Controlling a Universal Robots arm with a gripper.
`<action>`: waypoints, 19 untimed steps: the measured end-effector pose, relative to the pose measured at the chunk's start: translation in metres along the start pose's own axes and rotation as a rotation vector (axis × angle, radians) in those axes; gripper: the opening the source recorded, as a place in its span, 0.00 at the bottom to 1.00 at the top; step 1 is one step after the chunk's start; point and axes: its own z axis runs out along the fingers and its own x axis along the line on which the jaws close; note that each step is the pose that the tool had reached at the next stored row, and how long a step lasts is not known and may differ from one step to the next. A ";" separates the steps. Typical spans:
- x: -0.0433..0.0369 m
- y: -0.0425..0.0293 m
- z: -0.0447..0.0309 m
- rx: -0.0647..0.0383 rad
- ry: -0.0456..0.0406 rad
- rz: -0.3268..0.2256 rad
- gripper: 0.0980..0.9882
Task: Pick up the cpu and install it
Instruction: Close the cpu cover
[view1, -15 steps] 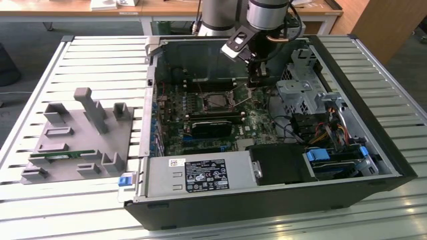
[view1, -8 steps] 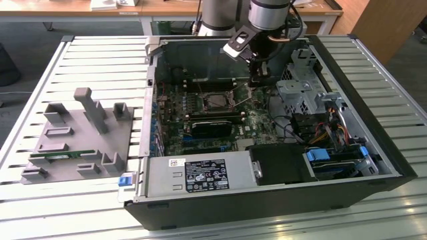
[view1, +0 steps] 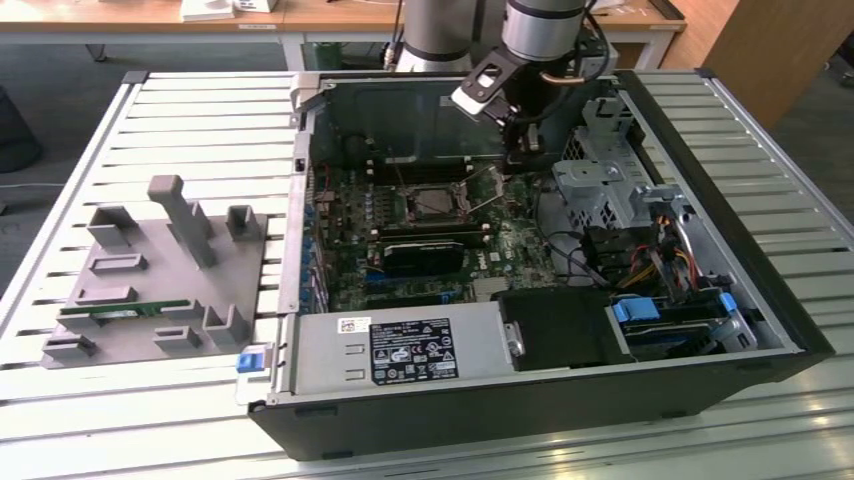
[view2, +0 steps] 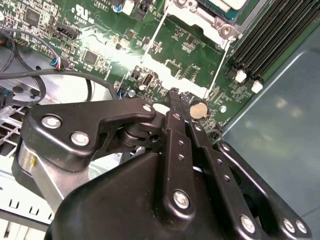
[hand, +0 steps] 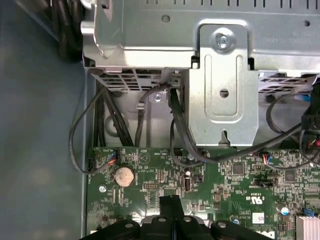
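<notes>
My claw is pressed together, empty, over the motherboard. The cpu looks already seated in its socket.

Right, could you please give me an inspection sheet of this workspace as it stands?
Surface: slatted metal table bearing an open computer case.
Job's things: socket on the motherboard; the cpu lies in it.
Clutter: grey fixture with a green memory stick.
Grippers: end effector shut, holding nothing, near the coin cell.
Cables: black cables by the metal bracket.
Surroundings: wooden desks beyond the table.
</notes>
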 end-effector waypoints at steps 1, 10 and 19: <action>0.0001 0.0009 0.0001 0.000 0.0000 0.000 0.01; 0.0004 0.0047 0.0024 0.000 0.0004 0.000 0.01; 0.0005 0.0060 0.0086 0.000 0.0001 0.000 0.01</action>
